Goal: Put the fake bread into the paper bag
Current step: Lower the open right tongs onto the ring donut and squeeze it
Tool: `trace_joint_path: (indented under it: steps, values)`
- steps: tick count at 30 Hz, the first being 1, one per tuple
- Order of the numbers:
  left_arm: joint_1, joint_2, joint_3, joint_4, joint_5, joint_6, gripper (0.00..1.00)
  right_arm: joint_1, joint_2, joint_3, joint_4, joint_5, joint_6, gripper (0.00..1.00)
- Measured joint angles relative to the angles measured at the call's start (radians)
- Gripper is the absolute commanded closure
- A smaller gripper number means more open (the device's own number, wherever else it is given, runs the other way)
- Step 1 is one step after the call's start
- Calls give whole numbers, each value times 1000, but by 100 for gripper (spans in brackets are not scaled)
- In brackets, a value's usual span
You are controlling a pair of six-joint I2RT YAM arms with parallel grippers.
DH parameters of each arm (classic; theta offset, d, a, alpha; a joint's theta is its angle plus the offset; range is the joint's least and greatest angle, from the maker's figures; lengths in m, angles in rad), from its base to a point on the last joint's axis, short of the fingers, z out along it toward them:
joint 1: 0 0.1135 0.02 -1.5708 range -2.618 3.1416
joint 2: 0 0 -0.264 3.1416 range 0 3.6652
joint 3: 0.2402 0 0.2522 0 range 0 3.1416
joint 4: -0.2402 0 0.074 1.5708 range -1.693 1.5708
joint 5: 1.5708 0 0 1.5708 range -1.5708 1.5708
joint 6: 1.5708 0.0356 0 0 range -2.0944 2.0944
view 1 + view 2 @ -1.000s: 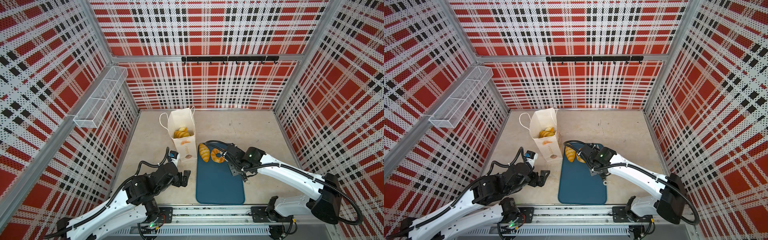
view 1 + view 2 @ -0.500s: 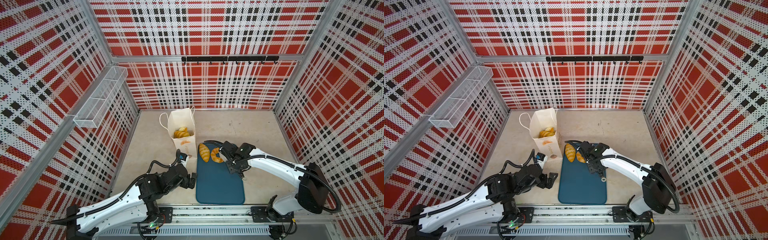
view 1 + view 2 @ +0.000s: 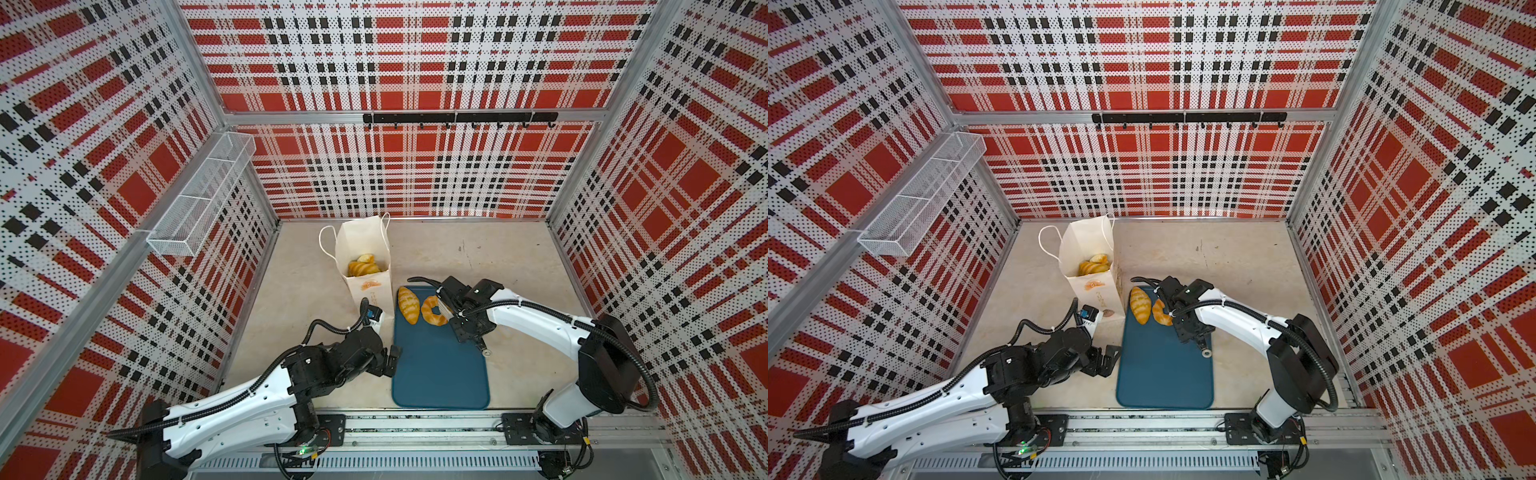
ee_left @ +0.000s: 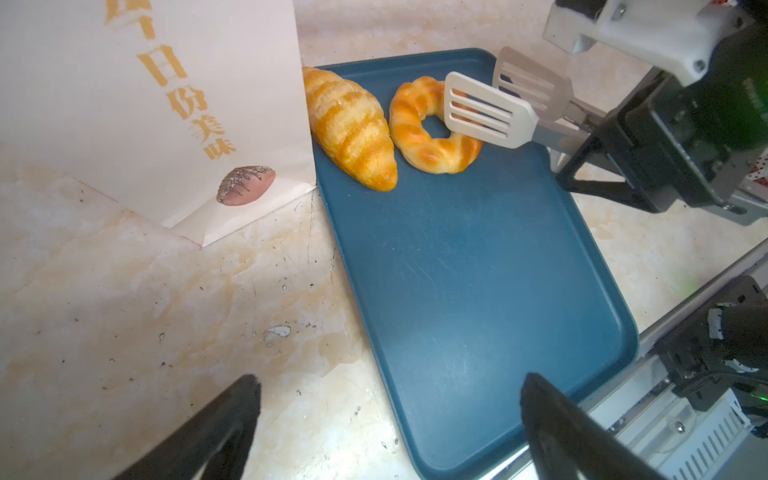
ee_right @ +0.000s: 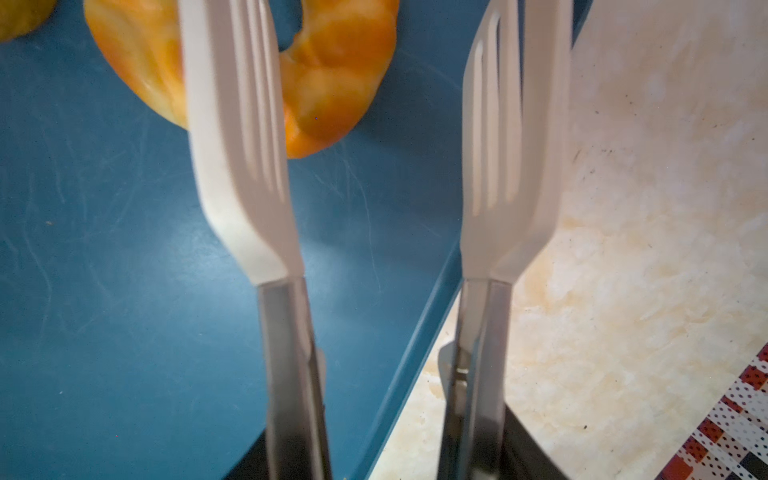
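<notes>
On the teal tray (image 3: 440, 365), a long croissant (image 3: 408, 304) and a ring-shaped pastry (image 3: 433, 309) lie just beside the paper bag (image 3: 365, 245), which holds more bread (image 3: 362, 266). The right hand (image 3: 457, 316) pinches tongs (image 4: 490, 110), blades apart, one over the ring; the left hand (image 4: 390, 381) is spread wide.

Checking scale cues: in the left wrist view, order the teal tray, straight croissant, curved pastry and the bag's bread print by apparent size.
1. teal tray
2. straight croissant
3. curved pastry: nearly alike, partly behind the tongs
4. bread print on the paper bag
</notes>
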Motion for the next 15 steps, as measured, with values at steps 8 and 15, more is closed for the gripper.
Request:
trace_joint_path:
  steps: [8, 15]
  values:
    - [-5, 8, 0, 5, 1, 0, 1, -18, 61, 40, 2, -9, -51, 56]
    - [-29, 34, 0, 21, 1, -1, 1, -34, 71, 45, -35, -4, -93, 64]
